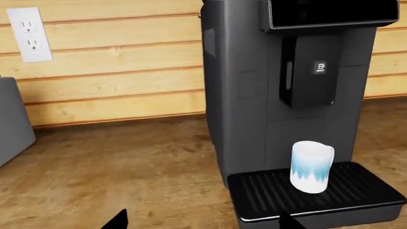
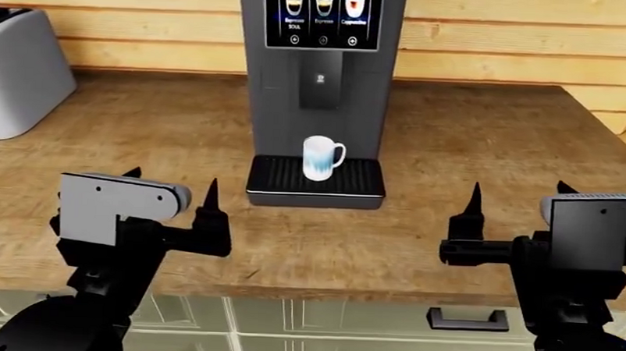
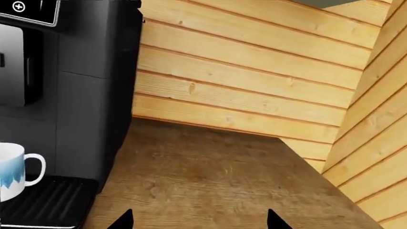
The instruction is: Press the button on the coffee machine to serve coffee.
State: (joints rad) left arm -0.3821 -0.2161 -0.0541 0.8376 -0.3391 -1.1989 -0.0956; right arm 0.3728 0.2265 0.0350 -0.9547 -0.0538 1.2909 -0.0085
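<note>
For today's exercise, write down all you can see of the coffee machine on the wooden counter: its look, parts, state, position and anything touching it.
The tall dark grey box-shaped coffee machine stands upright on the wooden counter, its back near the plank wall. Its black screen is lit, showing three drink pictures with round buttons beneath. Below hangs a black central spout block. At its foot juts a black ribbed drip tray, on which a white mug with blue markings stands under the spout. Both grippers, left and right, are open and clear of it.

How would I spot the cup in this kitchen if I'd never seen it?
Find the tall dark grey coffee machine at the back of the wooden counter. On its black ribbed drip tray, under the spout, stands the mug: white with a jagged pale blue band and a handle, the only cup in sight.
</note>
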